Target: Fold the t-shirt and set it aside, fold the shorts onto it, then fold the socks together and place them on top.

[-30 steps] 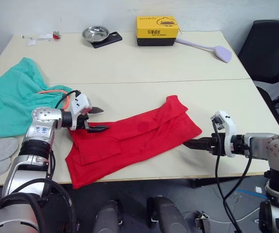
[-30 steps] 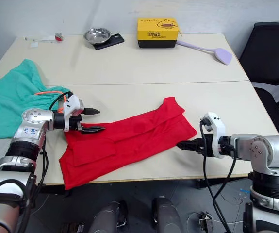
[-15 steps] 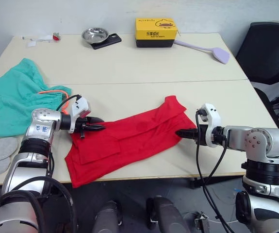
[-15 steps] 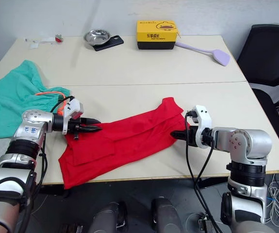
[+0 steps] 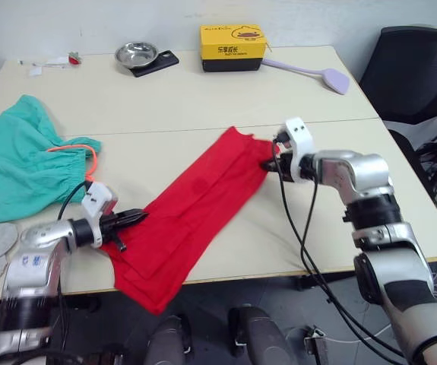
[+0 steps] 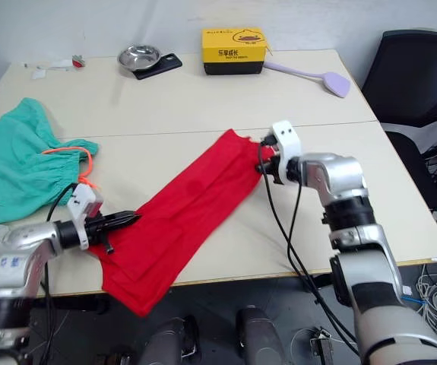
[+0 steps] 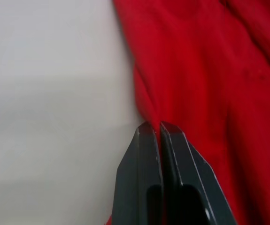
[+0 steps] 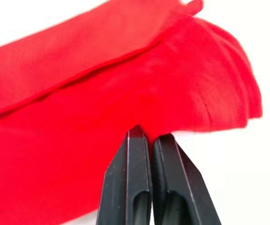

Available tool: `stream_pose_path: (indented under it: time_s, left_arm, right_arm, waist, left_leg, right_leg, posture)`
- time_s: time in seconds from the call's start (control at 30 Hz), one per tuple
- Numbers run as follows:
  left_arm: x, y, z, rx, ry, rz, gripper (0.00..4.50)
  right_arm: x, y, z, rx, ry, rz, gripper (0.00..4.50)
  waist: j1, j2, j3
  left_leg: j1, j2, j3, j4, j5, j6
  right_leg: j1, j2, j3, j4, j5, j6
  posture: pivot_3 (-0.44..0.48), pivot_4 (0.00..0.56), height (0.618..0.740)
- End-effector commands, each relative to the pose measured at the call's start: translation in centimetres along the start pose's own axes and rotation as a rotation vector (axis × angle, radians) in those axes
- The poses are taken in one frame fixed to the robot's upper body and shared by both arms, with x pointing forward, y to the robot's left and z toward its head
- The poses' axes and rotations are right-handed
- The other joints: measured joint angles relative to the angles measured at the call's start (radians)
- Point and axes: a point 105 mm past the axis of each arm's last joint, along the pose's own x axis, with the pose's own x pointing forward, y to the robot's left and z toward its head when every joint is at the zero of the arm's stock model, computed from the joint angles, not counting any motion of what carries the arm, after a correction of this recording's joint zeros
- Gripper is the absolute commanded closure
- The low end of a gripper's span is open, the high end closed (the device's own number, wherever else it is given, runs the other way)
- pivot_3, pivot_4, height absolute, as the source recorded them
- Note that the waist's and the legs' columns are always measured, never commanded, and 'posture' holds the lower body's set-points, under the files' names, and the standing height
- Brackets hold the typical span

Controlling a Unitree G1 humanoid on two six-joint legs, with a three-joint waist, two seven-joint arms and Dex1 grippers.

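My left claw (image 5: 131,218) pinches the t-shirt (image 5: 195,205) at its near-left edge; my right claw (image 5: 270,165) is clamped on the far-right end. The shirt stretches as a long band between them on the surface (image 5: 203,99). It's soft, light and limp, so it'll sag; best gripped at edges and corners. Shorts (image 5: 17,163) lie well left.

Along the far edge of the pale desk (image 5: 203,99) sit a steel bowl (image 5: 136,54) on a black slab (image 5: 157,61), a yellow box (image 5: 232,47) and a lilac spatula (image 5: 309,71), with a black chair (image 5: 412,72) alongside.
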Motion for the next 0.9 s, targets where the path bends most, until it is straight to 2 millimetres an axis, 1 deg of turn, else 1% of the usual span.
stream_pose_path:
  time_s: [0.03,0.13,0.23,0.3,0.37,0.4,0.47,0.5,0.53,0.57,0.6,0.63,0.73,0.77,0.83,0.87,0.9]
  left_arm:
    - [-1.3,-1.5,2.2,-0.032,-0.128,0.139,4.50]
    - [-1.3,-3.8,2.0,-0.084,-0.171,0.194,4.50]
    - [-1.1,-5.1,1.6,-0.115,-0.180,0.221,4.50]
    - [-1.0,-5.5,1.4,-0.129,-0.180,0.228,4.50]
    - [-1.3,-5.1,1.5,-0.143,-0.190,0.240,4.50]
    - [-1.5,-5.0,1.6,-0.149,-0.195,0.228,4.50]
    - [-2.0,-4.4,1.6,-0.121,-0.167,0.202,4.00]
    - [-2.3,-3.8,1.5,-0.105,-0.142,0.191,3.76]
    - [-2.6,-3.0,1.3,-0.102,-0.110,0.214,3.46]
    - [-3.1,-1.6,0.1,-0.091,0.015,0.276,3.18]
    - [-3.4,-0.7,-0.4,-0.071,0.085,0.288,2.80]
    - [-3.4,-0.3,-0.1,-0.060,0.090,0.255,2.53]
    - [-3.1,0.6,1.3,-0.035,0.073,0.158,1.49]
    - [-2.8,1.3,1.6,-0.033,0.081,0.138,1.16]
    - [-2.2,1.6,2.5,-0.024,0.072,0.064,0.49]
    - [-1.5,1.4,3.4,-0.040,0.052,0.005,0.16]
    - [-0.7,1.2,4.3,-0.048,0.030,-0.048,0.01]
  right_arm:
    - [1.9,1.1,2.1,-0.086,-0.065,0.020,4.47]
    - [3.3,2.2,2.4,-0.132,-0.073,0.047,4.47]
    - [3.7,2.3,2.3,-0.151,-0.075,0.053,4.47]
    - [3.6,1.9,2.2,-0.171,-0.069,0.039,4.47]
    - [3.2,1.6,2.4,-0.198,-0.074,0.050,4.47]
    - [2.9,1.6,2.4,-0.211,-0.063,0.068,4.27]
    - [2.1,1.0,2.3,-0.229,-0.049,0.078,3.85]
    - [1.6,0.7,2.2,-0.230,-0.038,0.087,3.50]
    - [1.1,0.5,2.1,-0.228,-0.031,0.093,3.14]
    - [0.5,0.4,1.9,-0.216,-0.019,0.109,2.85]
    - [-0.2,0.4,1.6,-0.199,-0.001,0.132,2.41]
    - [-0.9,0.5,1.2,-0.176,0.017,0.157,2.12]
    - [-2.9,1.5,-0.3,-0.083,0.060,0.223,1.00]
    - [-3.5,1.9,-1.1,-0.069,0.073,0.232,0.63]
    - [-4.7,2.7,-2.6,-0.056,0.099,0.242,0.00]
    - [-5.5,3.6,-3.4,-0.034,0.118,0.278,0.00]
    - [-6.4,4.8,-4.1,-0.022,0.134,0.335,0.00]
  waist:
    - [0.007,0.000,0.000]
    - [0.015,0.000,0.000]
    - [0.030,0.000,0.000]
    - [0.034,0.000,0.000]
    - [0.035,0.000,0.000]
    - [0.034,0.000,0.000]
    - [0.035,0.000,0.000]
    - [0.034,0.000,0.000]
    - [0.034,0.000,0.000]
    - [0.035,0.000,0.000]
    - [0.035,0.000,0.000]
    - [0.035,0.000,0.000]
    - [0.036,0.000,0.000]
    - [0.038,0.000,0.000]
    - [0.038,0.000,0.000]
    - [0.039,0.000,0.000]
    - [0.040,0.001,0.000]
  left_leg:
    - [0.000,0.000,0.000,0.000,0.000,0.000]
    - [-0.001,-0.001,0.000,0.001,0.000,0.001]
    - [-0.001,-0.002,-0.001,0.002,-0.001,0.002]
    - [-0.001,-0.002,-0.001,0.002,-0.001,0.002]
    - [-0.001,-0.002,-0.001,0.002,-0.001,0.003]
    - [-0.001,-0.002,-0.001,0.002,-0.001,0.002]
    - [0.000,-0.002,-0.001,0.002,-0.001,0.002]
    - [-0.001,-0.002,-0.001,0.001,-0.001,0.002]
    - [-0.001,-0.002,-0.002,0.001,-0.001,0.002]
    - [-0.001,-0.002,-0.002,0.001,-0.001,0.002]
    - [0.000,-0.002,-0.002,0.001,-0.001,0.002]
    - [0.000,-0.002,-0.003,0.001,-0.001,0.002]
    - [0.000,-0.002,-0.003,-0.001,-0.001,0.002]
    - [-0.001,-0.002,-0.003,-0.001,-0.002,0.002]
    - [-0.001,-0.002,-0.003,-0.002,-0.002,0.002]
    - [-0.001,-0.002,-0.003,-0.002,-0.002,0.002]
    - [-0.001,-0.002,-0.003,-0.003,-0.002,0.002]
  right_leg:
    - [0.000,0.000,0.000,0.000,0.000,0.000]
    - [0.001,-0.001,0.000,-0.001,0.000,0.000]
    - [0.003,-0.002,0.000,-0.002,0.000,0.001]
    - [0.003,-0.002,0.000,-0.002,0.001,0.001]
    - [0.003,-0.002,0.000,-0.002,0.001,0.001]
    - [0.003,-0.002,0.000,-0.002,0.001,0.001]
    - [0.003,-0.002,-0.001,-0.002,0.001,0.001]
    - [0.002,-0.002,-0.001,-0.002,0.001,0.001]
    - [0.002,-0.002,-0.001,-0.002,0.000,0.000]
    - [0.002,-0.002,-0.001,-0.002,0.000,0.000]
    - [0.002,-0.002,-0.001,-0.002,0.000,0.000]
    - [0.002,-0.002,-0.002,-0.002,0.000,0.000]
    - [0.003,-0.003,-0.002,-0.004,0.000,0.000]
    - [0.003,-0.003,-0.003,-0.004,0.000,0.000]
    - [0.003,-0.003,-0.003,-0.006,0.000,0.000]
    - [0.002,-0.003,-0.003,-0.006,0.000,0.000]
    - [0.002,-0.003,-0.003,-0.006,0.000,0.000]
  posture:
    - [0.000,0.150,0.740]
    - [0.000,0.150,0.740]
    - [0.000,0.150,0.740]
    - [0.000,0.150,0.740]
    - [0.000,0.150,0.740]
    - [0.000,0.150,0.740]
    - [0.000,0.150,0.740]
    - [0.000,0.150,0.740]
    - [0.000,0.150,0.740]
    - [0.000,0.150,0.740]
    - [0.000,0.150,0.740]
    - [0.000,0.150,0.740]
    - [0.000,0.150,0.740]
    - [0.000,0.150,0.740]
    - [0.000,0.150,0.740]
    - [0.000,0.150,0.740]
    - [0.000,0.150,0.740]
